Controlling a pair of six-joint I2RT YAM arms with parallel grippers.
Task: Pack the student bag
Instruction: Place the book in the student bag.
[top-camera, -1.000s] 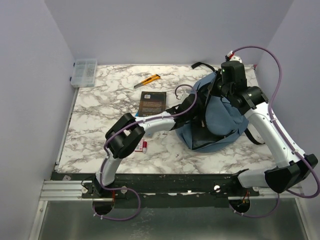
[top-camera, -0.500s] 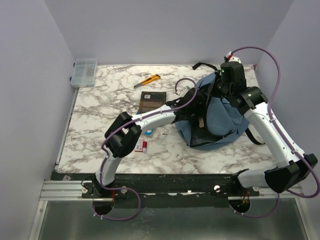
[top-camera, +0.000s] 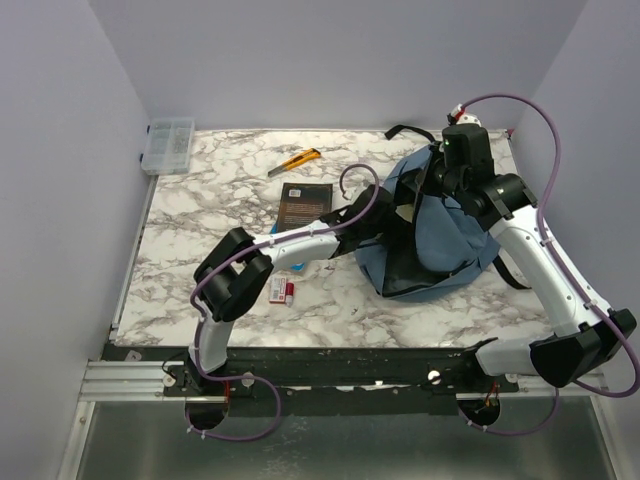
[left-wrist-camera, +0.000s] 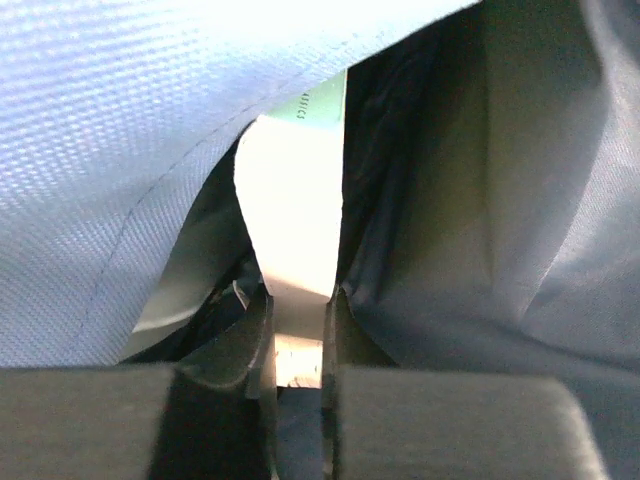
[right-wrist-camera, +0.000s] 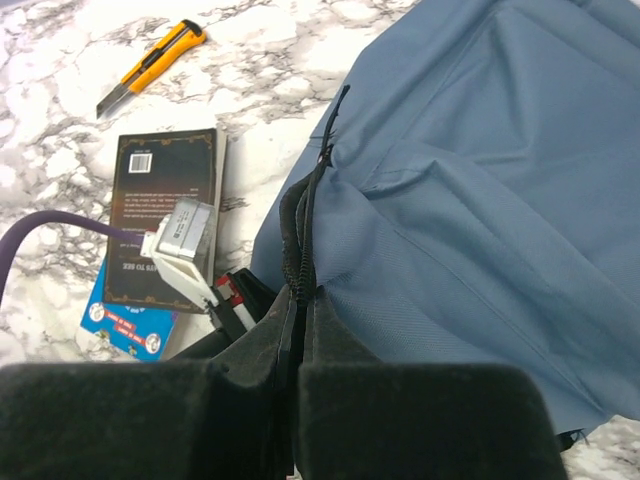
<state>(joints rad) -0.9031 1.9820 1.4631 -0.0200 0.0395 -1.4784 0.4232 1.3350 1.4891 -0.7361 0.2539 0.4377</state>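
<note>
The student bag (top-camera: 450, 240) is a dusty-blue backpack at the right of the table, its dark opening facing left. My right gripper (right-wrist-camera: 300, 295) is shut on the bag's zipper edge (right-wrist-camera: 312, 190) and holds it up; from above it sits at the bag's top (top-camera: 438, 188). My left gripper (left-wrist-camera: 300, 300) is inside the opening under blue fabric (left-wrist-camera: 120, 120). It is shut on a flat white item (left-wrist-camera: 295, 200) with green print at its top. From above, the left fingers are hidden in the opening (top-camera: 398, 215).
A dark book (top-camera: 303, 203) lies left of the bag, over a blue item (right-wrist-camera: 125, 320). A yellow utility knife (top-camera: 297, 160) lies behind it. A clear plastic box (top-camera: 168, 146) stands at the far left corner. A small red-and-white item (top-camera: 280, 291) lies by the left arm's elbow.
My left gripper's jaws have gone from wide open to shut on the white item. The left arm's elbow has swung left and nearer. The right arm has held still.
</note>
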